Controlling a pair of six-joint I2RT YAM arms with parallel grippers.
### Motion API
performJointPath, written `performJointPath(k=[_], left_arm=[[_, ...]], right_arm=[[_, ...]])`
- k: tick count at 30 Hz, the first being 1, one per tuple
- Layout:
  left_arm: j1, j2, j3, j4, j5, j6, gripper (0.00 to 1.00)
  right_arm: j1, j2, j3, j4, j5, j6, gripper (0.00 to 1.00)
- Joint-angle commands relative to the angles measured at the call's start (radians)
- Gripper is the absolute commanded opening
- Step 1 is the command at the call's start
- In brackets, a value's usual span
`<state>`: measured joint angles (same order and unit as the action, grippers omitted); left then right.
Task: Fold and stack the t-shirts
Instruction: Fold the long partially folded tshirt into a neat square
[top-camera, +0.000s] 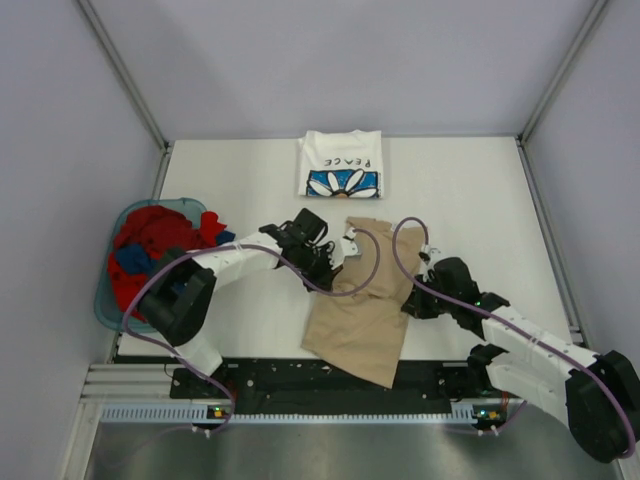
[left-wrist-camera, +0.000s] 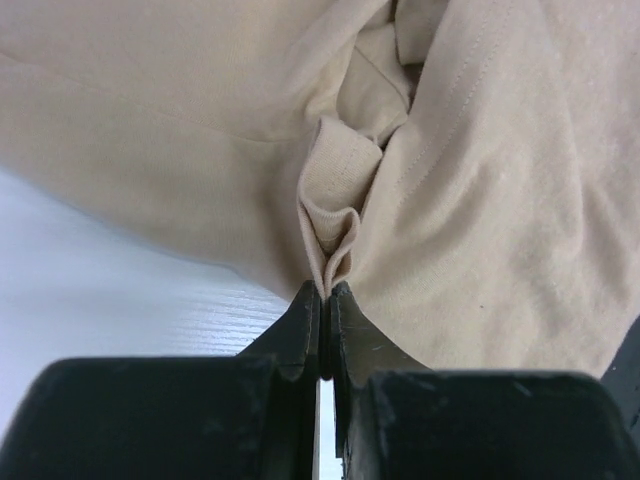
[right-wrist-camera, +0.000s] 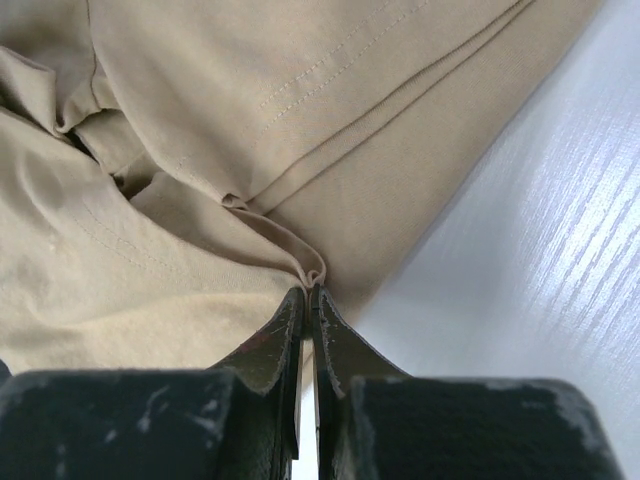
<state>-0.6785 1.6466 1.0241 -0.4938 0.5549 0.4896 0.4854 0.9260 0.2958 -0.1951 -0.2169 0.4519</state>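
Tan shirt (top-camera: 355, 315) lies rumpled on the white table (top-camera: 470, 190), between the two arms. Left gripper (left-wrist-camera: 325, 292) is pinched tight on a fold of its cloth; right gripper (right-wrist-camera: 306, 292) likewise nips a small pleat at its edge. White daisy shirt (top-camera: 341, 163) lies folded farther back. Red and blue shirts (top-camera: 160, 245) fill the teal basket (top-camera: 106, 300) at left.
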Motion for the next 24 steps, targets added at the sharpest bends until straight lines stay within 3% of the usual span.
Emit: performJointPath(k=[1, 3, 4, 5, 7, 8, 10, 14, 17, 20, 24], left_arm=[[0.008, 0.035, 0.031, 0.069, -0.055, -0.046, 0.00], [0.010, 0.032, 0.033, 0.102, -0.102, -0.069, 0.00], [0.010, 0.030, 0.030, 0.116, -0.118, -0.078, 0.02], [0.010, 0.027, 0.031, 0.118, -0.118, -0.079, 0.10], [0.010, 0.019, 0.031, 0.116, -0.112, -0.079, 0.35], [0.010, 0.007, 0.034, 0.112, -0.116, -0.071, 0.44], [0.013, -0.025, 0.059, 0.094, -0.139, -0.054, 0.51], [0.033, -0.145, 0.139, -0.011, -0.066, 0.042, 0.53], [0.036, -0.249, 0.120, -0.155, 0.075, 0.240, 0.46], [0.036, -0.275, 0.079, -0.401, 0.177, 0.452, 0.42], [0.014, -0.309, -0.013, -0.577, 0.191, 0.633, 0.45]], right_arm=[[-0.011, -0.009, 0.043, 0.020, 0.020, -0.032, 0.03], [-0.010, -0.027, 0.045, 0.019, 0.037, -0.032, 0.12], [-0.011, -0.036, 0.045, 0.019, 0.045, -0.033, 0.23], [-0.011, -0.048, 0.051, 0.019, 0.045, -0.041, 0.35], [-0.011, -0.085, 0.068, 0.017, 0.036, -0.068, 0.50], [-0.011, -0.111, 0.083, 0.014, 0.028, -0.091, 0.52], [-0.011, -0.171, 0.118, 0.020, 0.011, -0.142, 0.54], [0.034, -0.234, 0.242, -0.021, -0.102, -0.312, 0.61], [0.232, -0.220, 0.311, -0.139, -0.093, -0.479, 0.62], [0.480, -0.176, 0.319, -0.239, -0.041, -0.521, 0.62], [0.818, -0.138, 0.351, -0.208, 0.193, -0.397, 0.58]])
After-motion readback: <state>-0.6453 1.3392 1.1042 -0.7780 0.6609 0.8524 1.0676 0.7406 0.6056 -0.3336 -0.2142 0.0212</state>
